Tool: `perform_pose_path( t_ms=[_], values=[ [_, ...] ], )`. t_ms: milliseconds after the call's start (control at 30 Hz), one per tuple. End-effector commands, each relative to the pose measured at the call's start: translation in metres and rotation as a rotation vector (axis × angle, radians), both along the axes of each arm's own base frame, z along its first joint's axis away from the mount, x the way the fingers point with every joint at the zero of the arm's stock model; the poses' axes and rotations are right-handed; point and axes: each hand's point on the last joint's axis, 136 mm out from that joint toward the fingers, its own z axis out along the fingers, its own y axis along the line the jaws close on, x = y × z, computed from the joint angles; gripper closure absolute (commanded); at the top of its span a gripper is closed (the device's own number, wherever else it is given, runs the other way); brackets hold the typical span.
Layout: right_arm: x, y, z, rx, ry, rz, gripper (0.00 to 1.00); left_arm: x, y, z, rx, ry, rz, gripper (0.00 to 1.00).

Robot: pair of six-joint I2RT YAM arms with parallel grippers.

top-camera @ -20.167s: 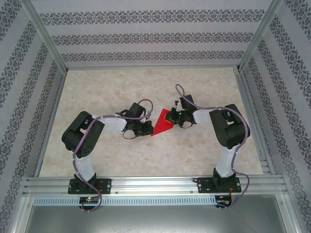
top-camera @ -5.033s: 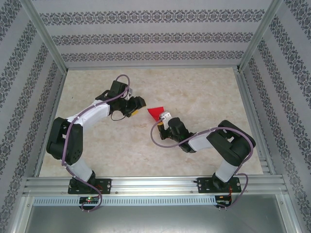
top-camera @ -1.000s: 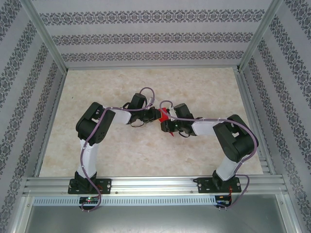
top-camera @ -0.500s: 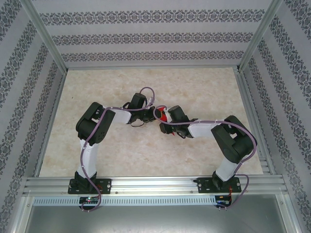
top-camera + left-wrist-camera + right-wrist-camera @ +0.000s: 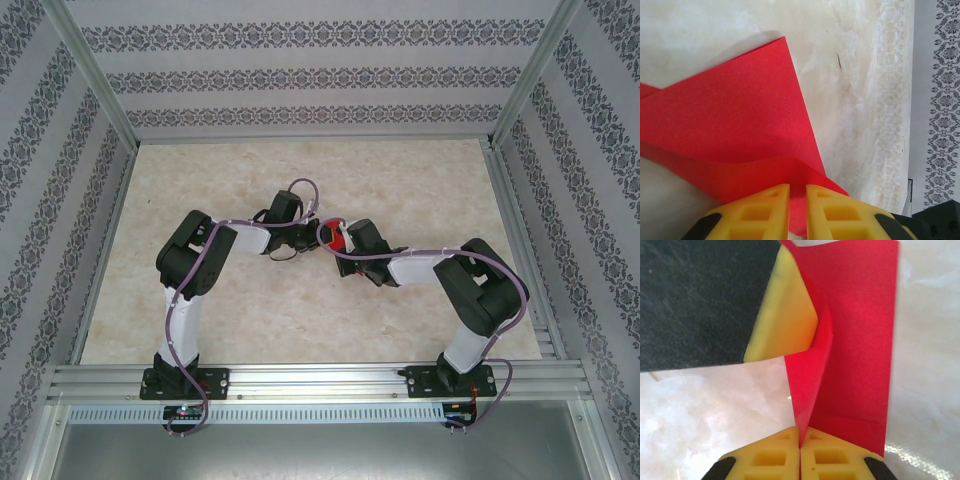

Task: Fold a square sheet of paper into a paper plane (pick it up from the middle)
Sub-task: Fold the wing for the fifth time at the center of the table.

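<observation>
Red, thin and creased, the sheet of paper (image 5: 338, 240) shows from above as a small patch at the middle of the pale marble-patterned tabletop (image 5: 420, 180). It is caught between the left gripper (image 5: 318, 236) and the right gripper (image 5: 342, 242), and both arms reach inward with bent elbows, wrists nearly meeting

From the left wrist, the sheet (image 5: 730, 120) lies in at least 2 layers over the table. The yellow fingers (image 5: 765, 210) are slightly open at its near edge, with a narrow slit between them

From the right wrist, the yellow fingers (image 5: 830, 457) are pinched tight on a raised ridge of the sheet (image 5: 855, 330), just beside the left gripper's yellow pad (image 5: 787, 310)

I judge the folding about midway: some creases are made, but there is no narrow, pointed dart yet
</observation>
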Motion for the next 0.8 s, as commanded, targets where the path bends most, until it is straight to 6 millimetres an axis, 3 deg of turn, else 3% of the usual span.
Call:
perform_pose_path(
  t_ms=[0, 133, 433, 600, 767],
  values=[
    [0.003, 0.003, 0.011, 0.104, -0.002, -0.012, 0.95, 0.004, -0.004, 0.017, -0.023, -0.021, -0.017, 0.83],
    [0.001, 0.007, 0.017, 0.214, 0.041, -0.009, 1.00, 0.007, 0.001, 0.033, -0.034, -0.047, -0.015, 0.80],
    [-0.008, 0.021, 0.044, 0.537, 0.162, -0.029, 1.00, 0.004, 0.024, 0.070, -0.077, -0.138, 0.025, 0.66],
    [-0.012, 0.027, 0.046, 0.651, 0.221, -0.064, 1.00, -0.007, 0.028, 0.075, -0.103, -0.180, 0.016, 0.64],
    [-0.014, 0.026, 0.038, 0.694, 0.266, -0.114, 1.00, -0.019, 0.028, 0.066, -0.125, -0.170, -0.011, 0.64]
  ],
)
